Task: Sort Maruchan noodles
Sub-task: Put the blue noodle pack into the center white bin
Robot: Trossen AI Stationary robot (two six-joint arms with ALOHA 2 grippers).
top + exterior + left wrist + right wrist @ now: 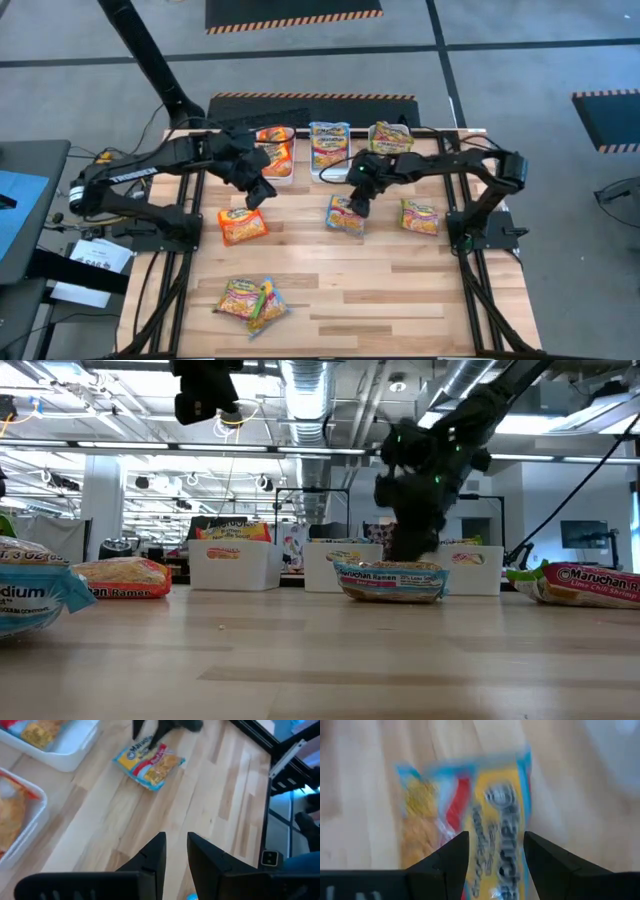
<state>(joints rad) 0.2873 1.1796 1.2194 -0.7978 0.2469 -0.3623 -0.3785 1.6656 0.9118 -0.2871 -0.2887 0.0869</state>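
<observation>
A blue Maruchan packet (343,218) (390,582) (149,762) lies flat on the wooden table. My right gripper (356,205) (408,552) (495,845) is open and points down right over it, so the packet (500,795) shows between and beyond the two fingers. My left gripper (257,192) (176,842) is open with a narrow gap. It hangs high above the table (205,400), between the left bin and an orange packet (243,225) (120,578), and holds nothing. My right gripper comes at the blue packet (495,815) from above with its fingers open across it. The packet lies flat on the table. I cannot tell whether the fingers touch it.
Three white bins stand in a row at the far edge (292,172) (316,172) (390,128), with orange, blue and green packets in them. A green-pink packet (420,215) (585,585) lies right of the blue one. More packets (250,298) lie near the near-left corner.
</observation>
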